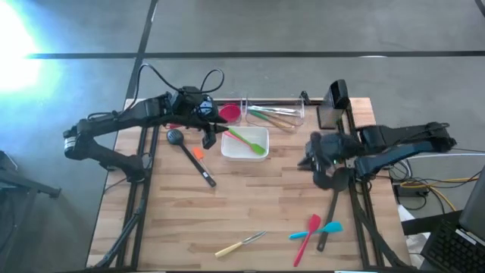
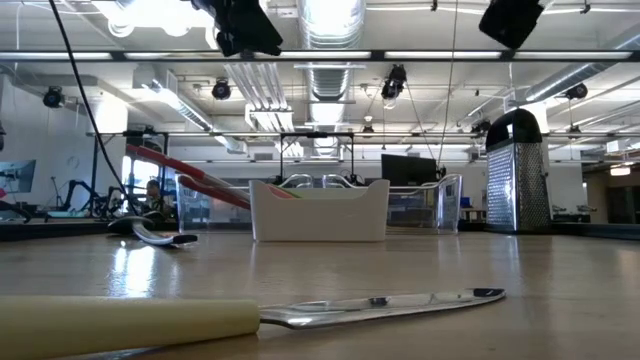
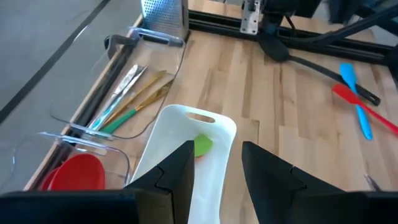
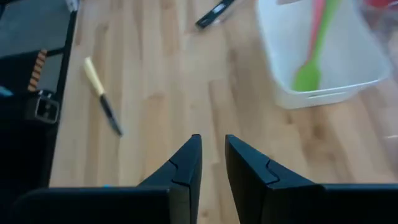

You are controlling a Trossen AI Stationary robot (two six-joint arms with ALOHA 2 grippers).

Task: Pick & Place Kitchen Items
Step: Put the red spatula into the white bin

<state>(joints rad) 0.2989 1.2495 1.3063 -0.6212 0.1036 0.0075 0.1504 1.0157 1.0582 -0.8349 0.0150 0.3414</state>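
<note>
A white dish (image 1: pixel 245 144) at the table's far middle holds a green spatula (image 4: pixel 313 53) and a pink-handled utensil (image 4: pixel 318 11). My left gripper (image 3: pixel 217 168) hovers open above the dish's left end (image 1: pixel 208 135), with nothing between its fingers. My right gripper (image 4: pixel 213 152) hangs over bare wood to the right of the dish (image 1: pixel 309 161); its fingers stand a narrow gap apart with nothing between them. A black ladle (image 1: pixel 189 155) lies left of the dish. A cream-handled knife (image 1: pixel 241 243) lies flat near the front edge. Red (image 1: pixel 307 236) and blue (image 1: pixel 318 229) spatulas and a black utensil (image 1: pixel 328 216) lie at the near right.
Two clear bins stand behind the dish: one (image 1: pixel 274 111) holds several long utensils, the other (image 3: pixel 78 171) a red item. A metal grater (image 2: pixel 515 170) stands at the far right. Bare wood lies between the dish and the near utensils.
</note>
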